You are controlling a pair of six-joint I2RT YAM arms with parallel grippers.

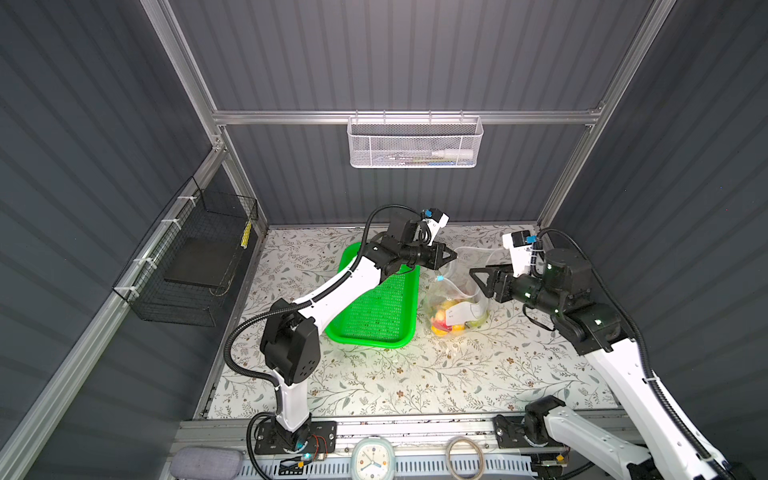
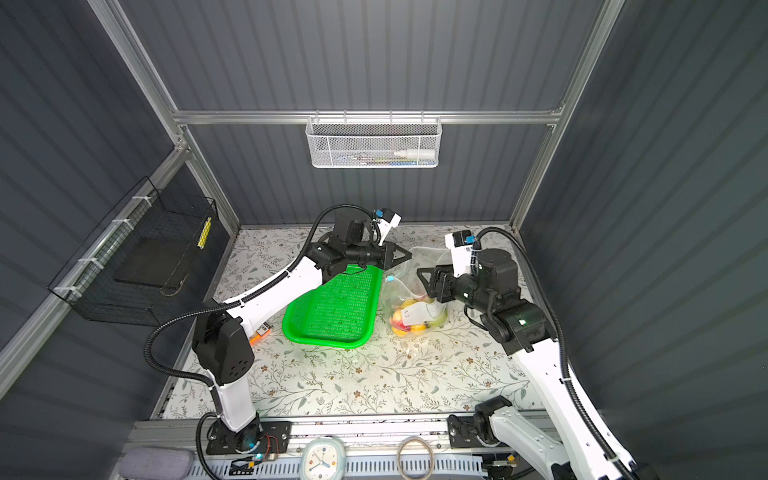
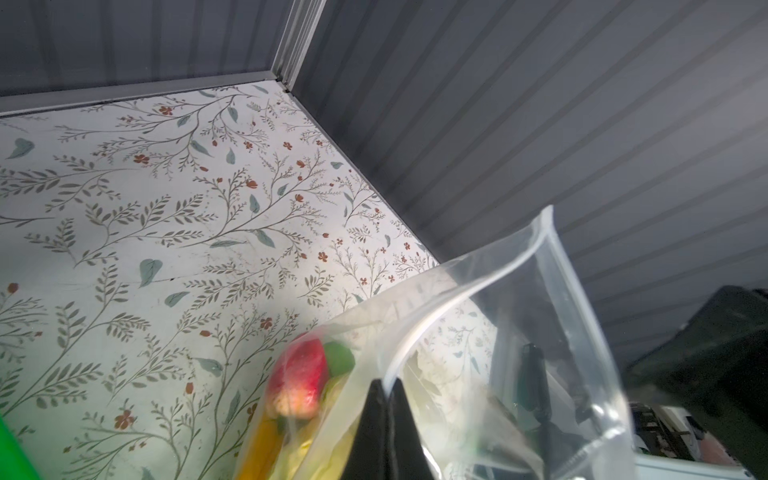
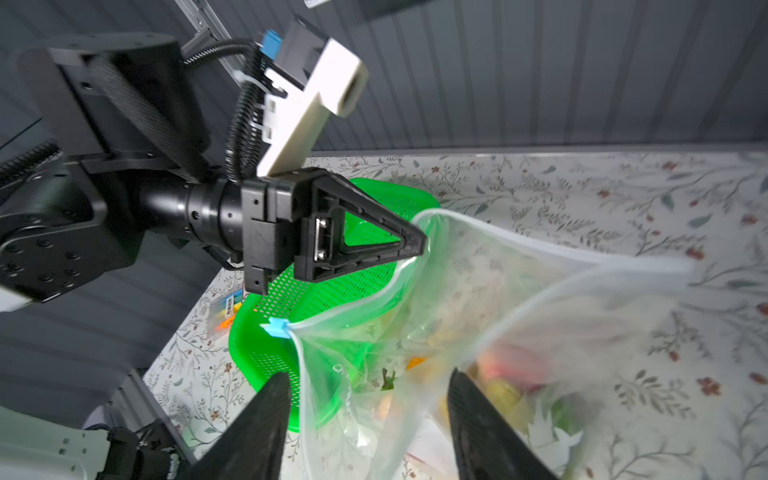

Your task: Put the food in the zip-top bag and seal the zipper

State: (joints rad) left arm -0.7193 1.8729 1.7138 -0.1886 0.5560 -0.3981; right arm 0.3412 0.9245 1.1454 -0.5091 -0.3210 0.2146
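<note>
**Bag mouth pinched open, food inside**

Hands: the left gripper [image 1: 451, 257] is clamped on the mouth rim of the crinkly transparent zip-top bag [image 1: 457, 291] and holds that edge up. Its black fingers [image 3: 370, 419] meet with clear film between them. The right gripper [image 4: 365, 419] is spread wide, with one bag wall passing between its fingers, unsqueezed.

Bag: mouth gaping. The thin clear zipper strip [image 4: 602, 258] runs along the rim, with the light-blue slider tab [image 4: 276, 327] at the end nearest the basket. The toy food [image 1: 444, 322] is heaped at the bottom behind a white label patch [image 1: 461, 311]. Red, yellow, green and orange pieces show; the number cannot be told through the film.

Other containers: a green perforated plastic basket [image 1: 374, 307] sits just beside the bag, and the left arm crosses its far end. A white mesh basket [image 1: 415, 143] on the back rail holds a white tube. A black wire basket [image 1: 195, 257] on the side wall holds a dark slab.

Room: the bag sits toward the back of the floral table [image 1: 415, 374], with open surface in front.

Count: two grippers, one bag, one slider, three baskets.
</note>
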